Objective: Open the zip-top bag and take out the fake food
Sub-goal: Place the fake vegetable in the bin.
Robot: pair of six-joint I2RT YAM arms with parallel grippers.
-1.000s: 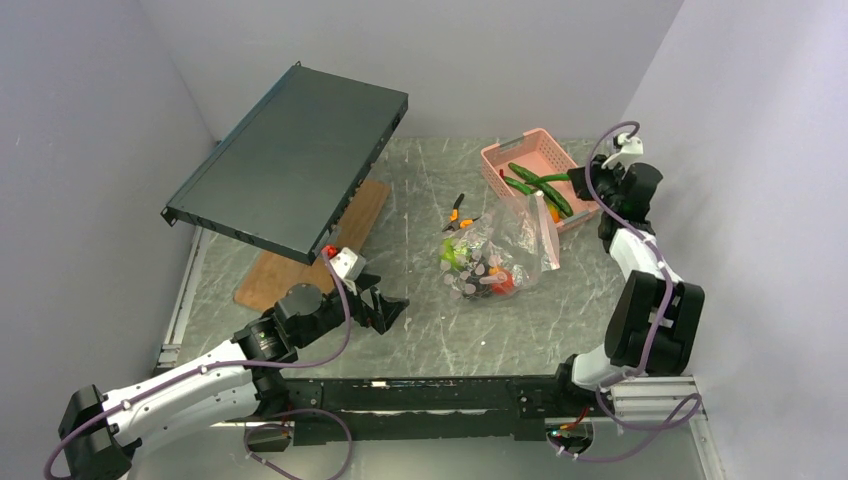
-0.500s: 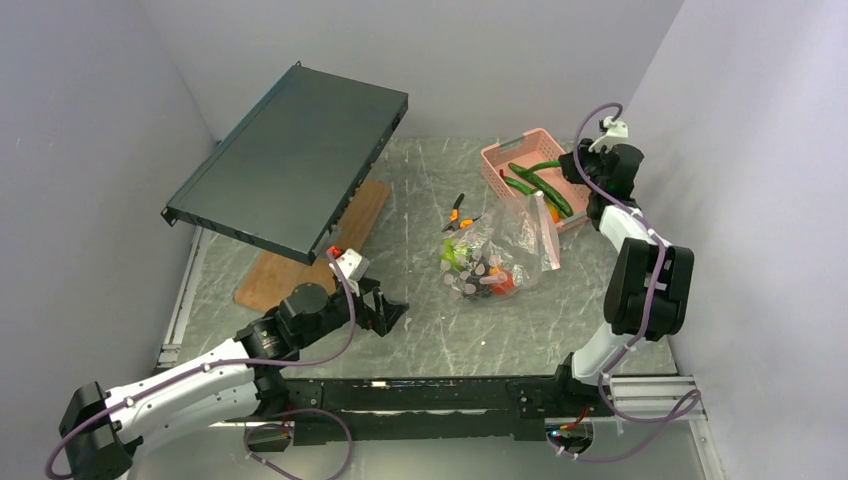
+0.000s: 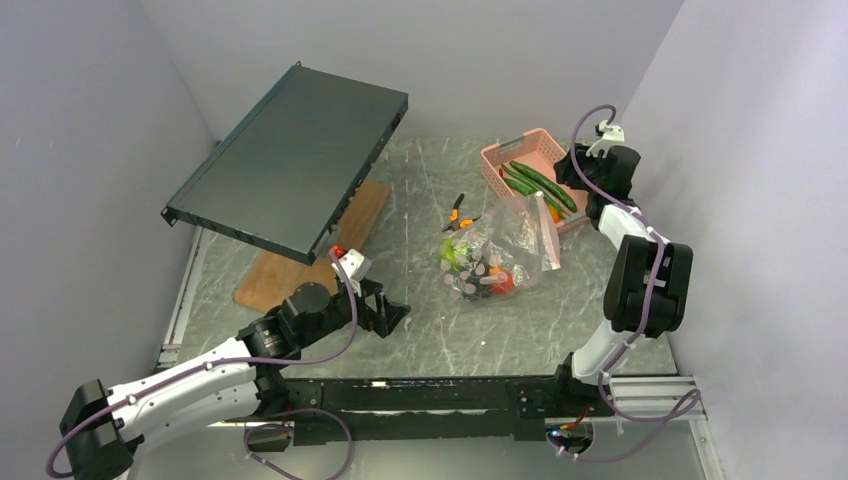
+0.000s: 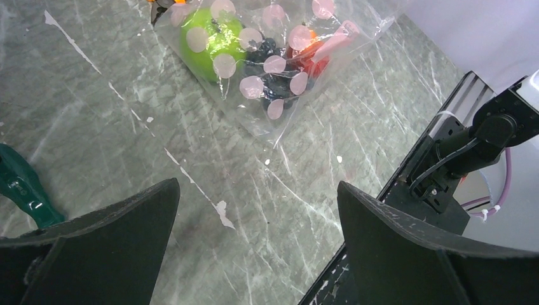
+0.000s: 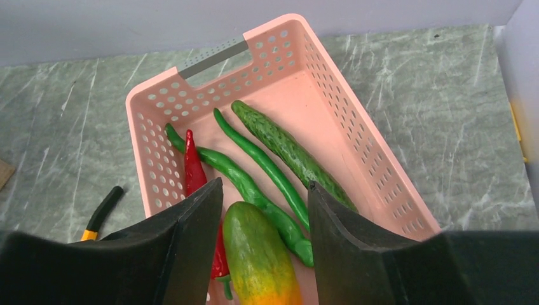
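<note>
The zip-top bag (image 3: 497, 252) lies mid-table, its mouth end toward the pink basket (image 3: 497, 157). In the left wrist view the bag (image 4: 267, 114) has pink dots and holds a green apple (image 4: 204, 39), dark grapes (image 4: 270, 63) and a red piece (image 4: 313, 60). My left gripper (image 3: 388, 316) is open and empty, low over bare table (image 4: 257, 213), near-left of the bag. My right gripper (image 3: 572, 172) is open (image 5: 264, 190) over the basket's right side. Inside the basket (image 5: 375, 152) lie green cucumbers (image 5: 289, 152), a red chilli (image 5: 192, 168) and an orange-green mango (image 5: 260, 257), seen between my jaws.
Orange-handled pliers (image 3: 458, 214) lie left of the basket, and one handle shows in the right wrist view (image 5: 102, 213). A dark flat panel (image 3: 290, 160) leans over a wooden board (image 3: 325, 240) at back left. A green handle (image 4: 22, 190) lies by my left finger. The black base rail (image 4: 445, 159) runs along the near edge.
My right arm has moved only slightly, its gripper still at the basket's right side. My left gripper has barely moved.
</note>
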